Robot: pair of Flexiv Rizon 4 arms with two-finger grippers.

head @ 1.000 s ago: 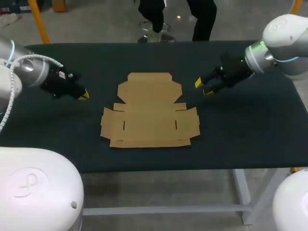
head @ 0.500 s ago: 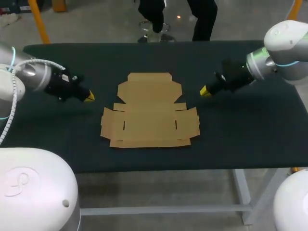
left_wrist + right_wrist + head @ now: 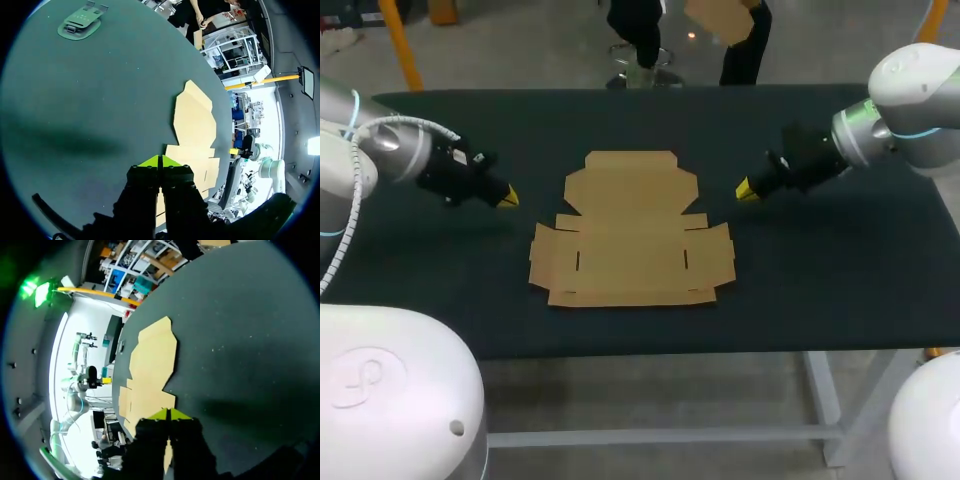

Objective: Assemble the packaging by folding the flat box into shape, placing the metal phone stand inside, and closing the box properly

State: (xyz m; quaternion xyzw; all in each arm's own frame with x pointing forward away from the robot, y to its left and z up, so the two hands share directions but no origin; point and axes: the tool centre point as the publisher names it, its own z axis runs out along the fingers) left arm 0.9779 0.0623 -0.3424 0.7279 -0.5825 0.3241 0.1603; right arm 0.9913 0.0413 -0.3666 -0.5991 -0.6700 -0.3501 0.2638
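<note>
Left gripper [image 3: 508,198]: yellow tips pressed together, nothing held, poised over the table [image 3: 840,260] just beyond the box's left side. Right gripper [image 3: 744,190]: tips likewise together and empty, near the box's upper right flap, not touching it. Box [image 3: 630,235]: brown cardboard, unfolded, lying flat at the table's middle between the two grippers, with its tapered lid panel toward the far edge. Stand [image 3: 80,22]: a flat grey-green metal piece resting on the table, well apart from the box, shown only in the left wrist view.
</note>
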